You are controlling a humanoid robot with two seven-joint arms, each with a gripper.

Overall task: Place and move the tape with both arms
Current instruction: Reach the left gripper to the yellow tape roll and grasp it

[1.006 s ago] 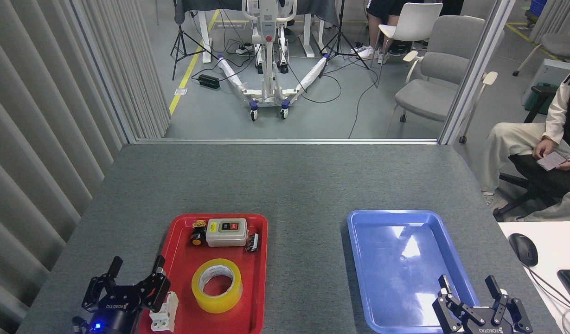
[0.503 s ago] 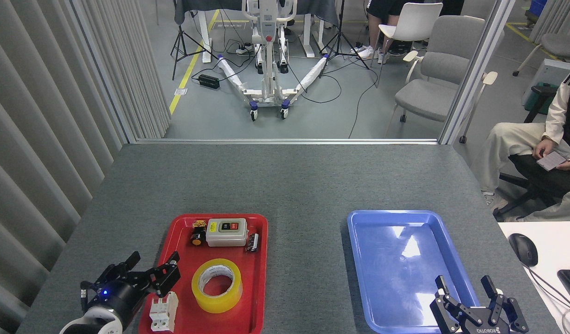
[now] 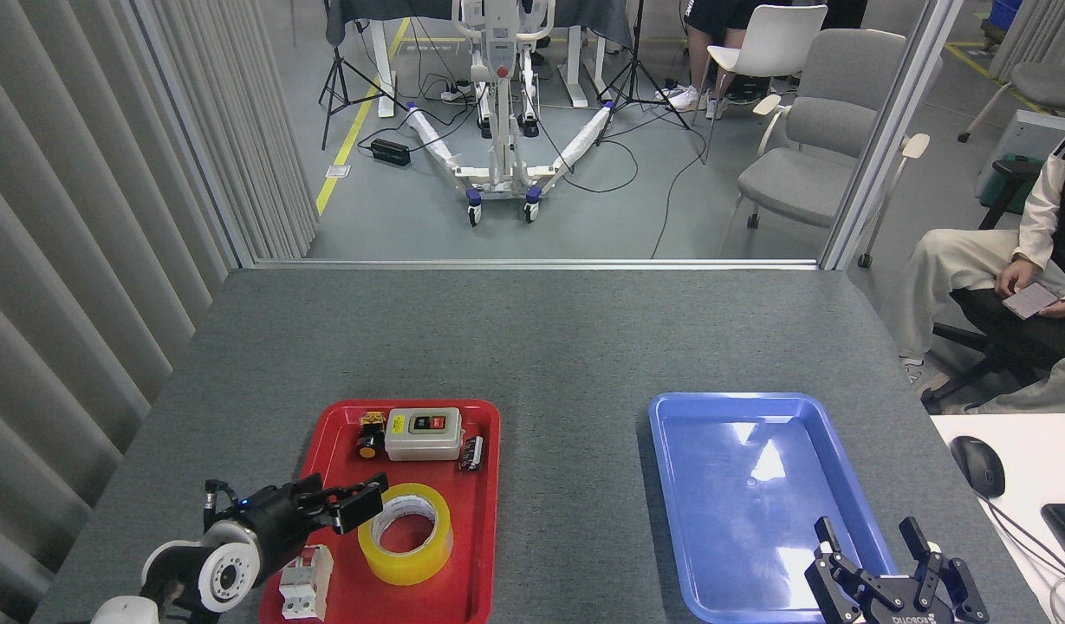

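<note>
Swinging inward since the earlier frame, the left gripper [image 3: 352, 504] now reaches over the red tray [image 3: 489, 520], its black fingertips just beside the tape's left rim; seen side-on, I cannot tell how far it is parted, and it holds nothing. The tape [image 3: 405, 532], a glossy translucent yellow ring with a white core, lies flat in that tray. The right gripper [image 3: 872, 536] hovers at the blue tray's [image 3: 671, 485] near right corner, fingers spread, empty. Both smooth plastic trays sit well apart on a grey felt-like table [image 3: 541, 338]. Beyond it lie a smooth grey floor, ribbed wall panels [image 3: 90, 217] and padded chairs [image 3: 809, 139].
</note>
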